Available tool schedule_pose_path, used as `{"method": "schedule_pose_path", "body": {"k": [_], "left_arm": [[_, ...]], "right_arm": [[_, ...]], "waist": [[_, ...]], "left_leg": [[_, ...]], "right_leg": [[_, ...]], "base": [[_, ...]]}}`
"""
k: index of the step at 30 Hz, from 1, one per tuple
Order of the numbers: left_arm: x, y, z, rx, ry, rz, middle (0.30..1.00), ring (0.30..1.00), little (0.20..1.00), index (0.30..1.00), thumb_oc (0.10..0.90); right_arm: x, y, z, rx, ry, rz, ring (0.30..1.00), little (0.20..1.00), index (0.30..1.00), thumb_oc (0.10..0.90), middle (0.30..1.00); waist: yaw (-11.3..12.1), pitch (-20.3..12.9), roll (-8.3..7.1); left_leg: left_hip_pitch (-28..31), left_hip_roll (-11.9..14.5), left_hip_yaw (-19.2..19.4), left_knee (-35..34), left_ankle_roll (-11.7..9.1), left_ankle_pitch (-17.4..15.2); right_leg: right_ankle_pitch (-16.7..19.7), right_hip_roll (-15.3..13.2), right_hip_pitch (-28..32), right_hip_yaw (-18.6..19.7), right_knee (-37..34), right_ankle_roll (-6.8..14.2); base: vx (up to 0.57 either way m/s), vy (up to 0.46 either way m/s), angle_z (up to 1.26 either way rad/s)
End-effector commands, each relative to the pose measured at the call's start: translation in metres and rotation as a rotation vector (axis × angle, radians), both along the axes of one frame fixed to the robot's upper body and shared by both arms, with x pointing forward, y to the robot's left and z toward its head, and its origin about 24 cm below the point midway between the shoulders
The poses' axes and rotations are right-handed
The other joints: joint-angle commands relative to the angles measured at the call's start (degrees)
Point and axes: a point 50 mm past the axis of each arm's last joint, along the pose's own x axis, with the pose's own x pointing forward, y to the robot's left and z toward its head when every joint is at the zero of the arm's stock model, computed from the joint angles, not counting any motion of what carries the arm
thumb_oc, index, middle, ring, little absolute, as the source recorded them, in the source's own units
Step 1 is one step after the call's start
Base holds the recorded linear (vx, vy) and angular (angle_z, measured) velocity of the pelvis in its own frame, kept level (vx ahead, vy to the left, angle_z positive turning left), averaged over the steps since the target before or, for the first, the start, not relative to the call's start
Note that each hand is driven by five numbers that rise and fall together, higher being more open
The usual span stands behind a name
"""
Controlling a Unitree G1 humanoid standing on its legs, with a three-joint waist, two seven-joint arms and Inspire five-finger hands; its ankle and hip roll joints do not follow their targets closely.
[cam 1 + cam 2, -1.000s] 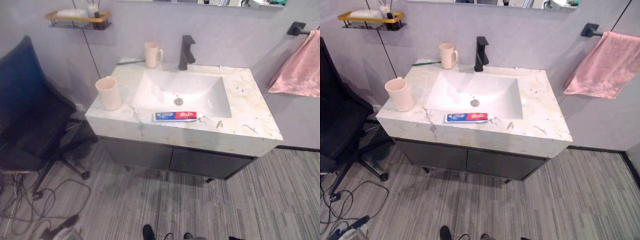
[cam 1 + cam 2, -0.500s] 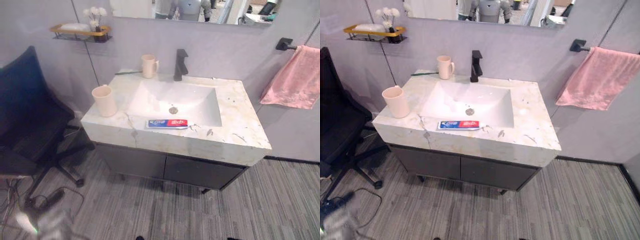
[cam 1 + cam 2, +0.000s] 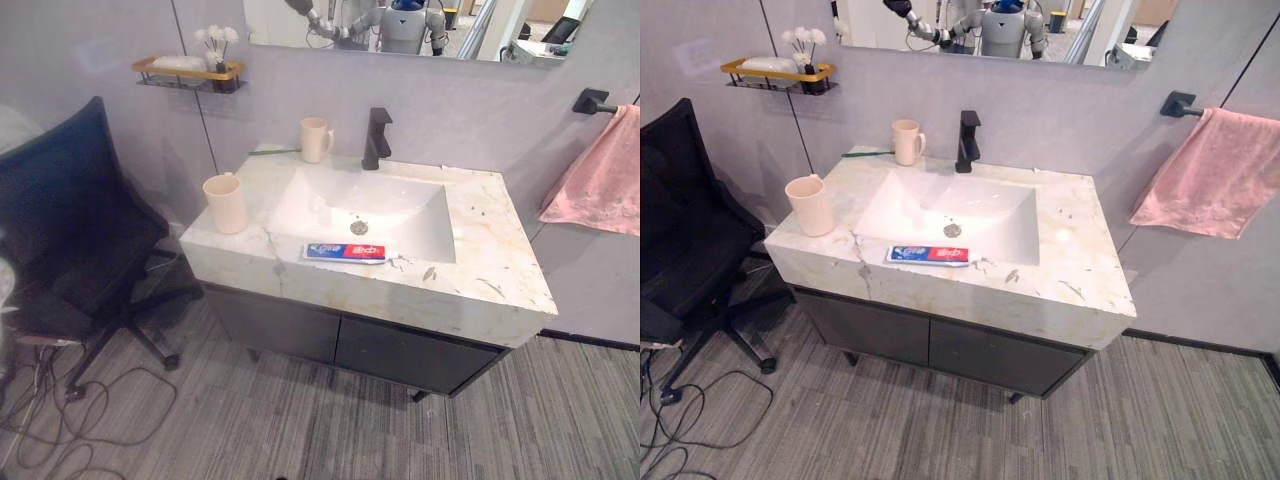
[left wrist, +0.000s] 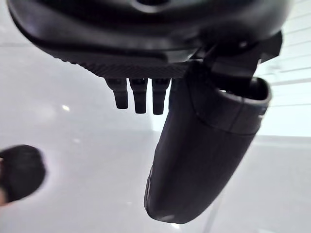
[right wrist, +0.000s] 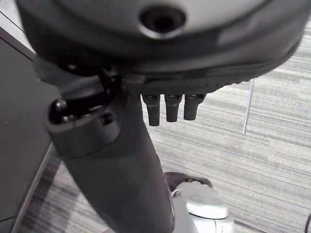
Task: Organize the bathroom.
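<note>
A marble counter (image 3: 500, 250) holds a white sink (image 3: 375, 205) in its middle, with a toothpaste tube (image 3: 345, 252) lying flat on the narrow front strip between the sink and the counter's front edge. A pale cup (image 3: 226, 203) stands near the left front corner, and a second cup (image 3: 315, 139) stands at the back beside the black tap (image 3: 377, 137), a green toothbrush (image 3: 275, 151) lying just left of it. The right side of the counter is bare stone, with a pink towel (image 3: 1215, 175) hanging past it and a black chair (image 3: 70, 240) close on the left. The whole picture has shifted since half a second ago, so the camera has moved while the things keep their places. The wrist views add the hands: the left hand (image 4: 204, 145) shows straight, relaxed fingers against a pale surface, and the right hand (image 5: 121, 170) shows the same over the striped floor (image 5: 272, 145), neither holding anything.
</note>
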Motion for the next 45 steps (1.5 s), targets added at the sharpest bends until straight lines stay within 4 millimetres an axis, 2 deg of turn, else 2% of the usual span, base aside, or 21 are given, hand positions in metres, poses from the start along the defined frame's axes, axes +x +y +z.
{"method": "schedule_pose_path", "body": {"k": [1, 2, 5, 8, 12, 17, 20, 28, 30, 32, 34, 39, 45], "left_arm": [[-0.005, -0.026, 0.057, 0.215, -0.118, -0.037, 0.9, 0.9, 0.9, 0.9, 0.8], [-0.004, -0.038, 0.075, 0.283, -0.089, -0.045, 0.9, 0.9, 0.9, 0.9, 0.8], [0.004, -0.05, 0.094, 0.355, -0.003, -0.027, 0.9, 0.9, 0.9, 0.9, 0.8], [0.016, -0.068, 0.104, 0.399, 0.107, -0.144, 0.9, 0.9, 0.9, 0.9, 0.8], [0.033, -0.091, 0.11, 0.347, 0.199, -0.308, 0.9, 0.9, 0.9, 0.9, 0.8], [0.051, -0.112, 0.106, 0.345, 0.363, -0.447, 0.9, 0.9, 0.9, 0.9, 0.8], [0.057, -0.119, 0.107, 0.339, 0.41, -0.46, 0.9, 0.9, 0.9, 0.9, 0.8], [0.071, -0.122, 0.102, 0.309, 0.574, -0.472, 0.9, 0.9, 0.9, 0.9, 0.8], [0.076, -0.124, 0.098, 0.345, 0.685, -0.452, 0.9, 0.9, 0.9, 0.9, 0.8], [0.083, -0.132, 0.088, 0.359, 0.864, -0.537, 0.9, 0.9, 0.9, 0.9, 0.8], [0.085, -0.139, 0.079, 0.378, 0.943, -0.579, 0.9, 0.9, 0.9, 0.9, 0.8], [0.09, -0.148, 0.068, 0.379, 1.005, -0.633, 0.9, 0.9, 0.9, 0.9, 0.8], [0.091, -0.146, 0.059, 0.388, 1.045, -0.606, 0.9, 0.9, 0.9, 0.9, 0.8]], "right_arm": [[0.01, -0.024, 0.007, -0.062, 0.011, 0.031, 0.9, 0.9, 0.9, 0.8, 0.9], [0.009, -0.023, 0.007, -0.055, 0.032, 0.039, 0.9, 0.9, 0.9, 0.8, 0.9], [0.007, -0.023, 0.006, -0.047, 0.059, 0.052, 0.9, 0.9, 0.9, 0.8, 0.9], [0.006, -0.021, 0.005, -0.038, 0.08, 0.073, 0.9, 0.9, 0.9, 0.8, 0.9], [0.005, -0.019, 0.004, -0.029, 0.1, 0.087, 0.9, 0.9, 0.9, 0.8, 0.9], [0.005, -0.016, 0.003, -0.021, 0.113, 0.094, 0.9, 0.9, 0.9, 0.8, 0.9], [0.003, -0.015, 0.002, -0.019, 0.122, 0.105, 0.9, 0.9, 0.9, 0.8, 0.9], [0.001, -0.011, 0.0, -0.015, 0.151, 0.108, 0.9, 0.9, 0.9, 0.8, 0.9], [0.002, -0.01, 0.0, -0.018, 0.159, 0.11, 0.9, 0.9, 0.9, 0.8, 0.9], [0.001, -0.01, 0.0, -0.021, 0.168, 0.106, 0.9, 0.9, 0.9, 0.8, 0.9], [0.001, -0.01, 0.0, -0.023, 0.177, 0.109, 0.9, 0.9, 0.9, 0.8, 0.9], [0.0, -0.009, -0.001, -0.023, 0.19, 0.105, 0.9, 0.9, 0.9, 0.8, 0.9], [0.002, -0.008, -0.001, -0.022, 0.195, 0.101, 0.9, 0.9, 0.9, 0.8, 0.9]], "waist": [[-1.8, -2.02, 1.73], [-2.02, -2.21, 1.94], [-2.61, -2.57, 2.37], [-3.24, -2.72, 2.82], [-3.87, -2.91, 3.47], [-4.43, -2.77, 4.06], [-4.82, -2.64, 4.4], [-4.97, -2.64, 4.77], [-5.02, -2.69, 4.93], [-4.94, -2.65, 5.03], [-4.79, -2.49, 5.1], [-4.69, -2.37, 5.23], [-4.27, -2.26, 5.46]], "left_leg": [[2.6, 3.67, 1.18, 6.79, -1.11, -8.57], [2.76, 3.82, 1.49, 6.72, -1.13, -8.68], [2.91, 4.05, 1.99, 6.49, -1.21, -8.53], [2.82, 4.23, 2.21, 6.28, -1.29, -8.4], [2.75, 4.37, 2.51, 5.84, -1.33, -8.25], [2.58, 4.57, 2.85, 5.49, -1.56, -7.91], [2.47, 4.64, 3.02, 5.31, -1.68, -7.64], [1.79, 4.58, 2.84, 5.2, -1.95, -7.32], [1.52, 4.55, 2.84, 5.32, -1.94, -7.27], [1.25, 4.52, 2.8, 5.4, -1.99, -7.09], [0.98, 4.44, 2.58, 5.48, -2.0, -7.05], [0.72, 4.46, 2.24, 5.42, -2.08, -6.78], [0.02, 4.34, 1.27, 5.45, -2.33, -6.37]], "right_leg": [[1.75, -0.82, -6.35, 1.82, 5.32, 4.89], [1.65, -0.88, -6.39, 1.89, 5.46, 5.15], [1.83, -0.89, -6.51, 2.08, 5.41, 5.47], [1.94, -0.88, -6.96, 2.41, 5.57, 5.75], [1.97, -0.94, -7.37, 2.86, 5.6, 6.16], [2.06, -1.03, -8.03, 3.19, 5.85, 6.61], [2.15, -1.09, -8.24, 3.18, 5.84, 6.82], [2.13, -1.12, -8.35, 2.53, 5.45, 6.92], [2.17, -1.13, -8.43, 2.34, 5.4, 6.95], [2.27, -1.1, -8.48, 2.26, 5.27, 7.0], [2.3, -1.09, -8.26, 2.09, 4.99, 6.92], [2.46, -1.12, -7.95, 1.64, 4.58, 6.87], [2.51, -1.21, -7.59, 0.93, 4.01, 6.61]], "base": [[-0.01, -0.018, -0.05], [-0.01, -0.028, -0.08], [-0.01, -0.026, -0.06], [-0.02, -0.027, -0.04], [-0.01, -0.017, -0.06], [-0.01, -0.005, -0.05], [-0.01, -0.001, -0.05], [-0.01, -0.004, -0.04], [0.0, 0.0, 0.0], [-0.02, -0.003, -0.01], [-0.03, -0.007, -0.04], [-0.01, -0.004, -0.02], [0.0, 0.0, 0.0]]}}
